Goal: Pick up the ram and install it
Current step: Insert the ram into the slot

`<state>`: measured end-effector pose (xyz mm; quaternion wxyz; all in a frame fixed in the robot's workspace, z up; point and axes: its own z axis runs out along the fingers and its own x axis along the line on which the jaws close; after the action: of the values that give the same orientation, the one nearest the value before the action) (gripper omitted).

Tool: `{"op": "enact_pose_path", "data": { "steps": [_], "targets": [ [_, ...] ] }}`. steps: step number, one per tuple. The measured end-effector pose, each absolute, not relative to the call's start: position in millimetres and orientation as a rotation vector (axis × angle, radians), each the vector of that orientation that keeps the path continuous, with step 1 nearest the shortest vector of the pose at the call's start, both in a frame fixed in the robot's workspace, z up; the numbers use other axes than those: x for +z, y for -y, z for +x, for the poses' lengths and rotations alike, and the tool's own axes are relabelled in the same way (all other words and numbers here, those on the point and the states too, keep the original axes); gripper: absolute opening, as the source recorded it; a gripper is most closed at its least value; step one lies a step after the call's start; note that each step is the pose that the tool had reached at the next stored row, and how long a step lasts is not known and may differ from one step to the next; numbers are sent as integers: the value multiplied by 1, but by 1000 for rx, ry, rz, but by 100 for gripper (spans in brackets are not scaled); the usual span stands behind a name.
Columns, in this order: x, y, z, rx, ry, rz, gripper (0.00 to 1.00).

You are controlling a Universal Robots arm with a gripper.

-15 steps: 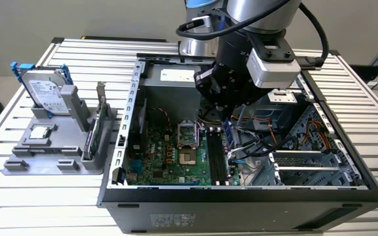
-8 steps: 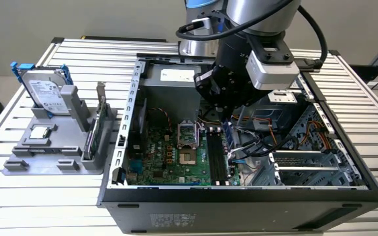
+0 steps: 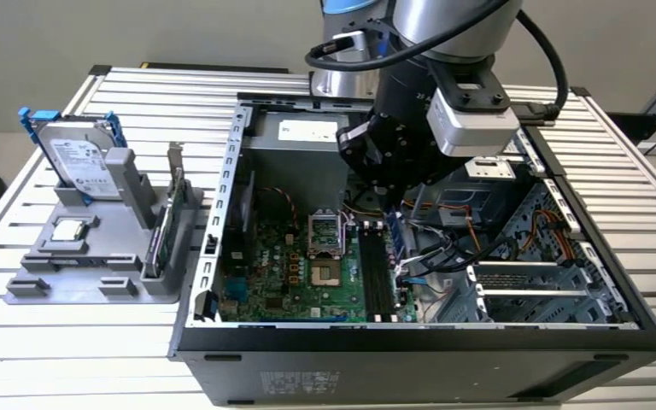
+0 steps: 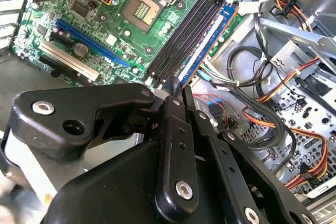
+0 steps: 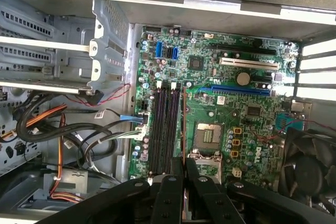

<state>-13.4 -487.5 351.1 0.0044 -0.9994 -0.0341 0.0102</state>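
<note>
My gripper [image 3: 395, 203] hangs inside the open computer case [image 3: 208, 256], shut on the ram [image 3: 393, 235], a thin bluish stick. In the second wrist view the ram [image 4: 210, 38] runs out from between the fingertips of the gripper [image 4: 176, 85], parallel to the black memory slots [image 4: 184, 35] and beside them. The first wrist view shows the ram [image 5: 184, 124] edge-on as a thin strip. There it lies along one side of the slots [image 5: 164, 124], reaching out from the gripper [image 5: 184, 163]. Whether its lower edge touches the board cannot be told.
Beside the slots sits the open processor socket [image 3: 324, 232] on the green motherboard [image 3: 271, 273]. Loose cables [image 3: 453, 252] and a metal drive cage [image 3: 545, 286] lie at the exterior view's right. A grey fixture [image 3: 89, 256] outside the case holds a hard drive [image 3: 78, 158] and an upright card [image 3: 172, 213].
</note>
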Motion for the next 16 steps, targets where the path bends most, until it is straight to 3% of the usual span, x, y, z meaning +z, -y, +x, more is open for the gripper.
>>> {"op": "enact_pose_path", "data": {
  "steps": [16],
  "targets": [
    [339, 488, -13, 33, 78, -3149, 0]
  ]
}}
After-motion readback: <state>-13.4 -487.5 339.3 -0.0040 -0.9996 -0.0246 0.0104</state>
